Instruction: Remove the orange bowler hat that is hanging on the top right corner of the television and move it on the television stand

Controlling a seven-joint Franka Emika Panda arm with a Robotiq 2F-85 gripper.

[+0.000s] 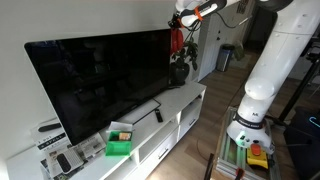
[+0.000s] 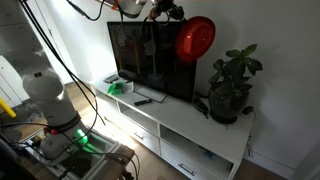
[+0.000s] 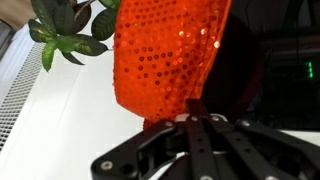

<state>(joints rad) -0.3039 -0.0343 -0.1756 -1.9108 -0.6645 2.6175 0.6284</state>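
The orange bowler hat [image 2: 195, 38] hangs by the top right corner of the television [image 2: 145, 60], its round closed crown facing the camera. It also shows in an exterior view [image 1: 176, 40] as a thin red strip at the edge of the television [image 1: 100, 80]. My gripper [image 2: 168, 12] [image 1: 181, 17] is just above it. In the wrist view the sequined hat [image 3: 170, 55] fills the middle and my gripper [image 3: 190, 120] is shut on its lower edge. I cannot tell whether the hat still touches the television. The white television stand [image 2: 190, 120] [image 1: 185, 100] lies below.
A potted plant [image 2: 232, 85] [image 1: 180, 68] [image 3: 70, 30] stands on the stand right below the hat. A green box [image 1: 120, 145] [image 2: 113, 88] and a dark remote [image 1: 158, 115] [image 2: 143, 99] lie on the stand in front of the screen.
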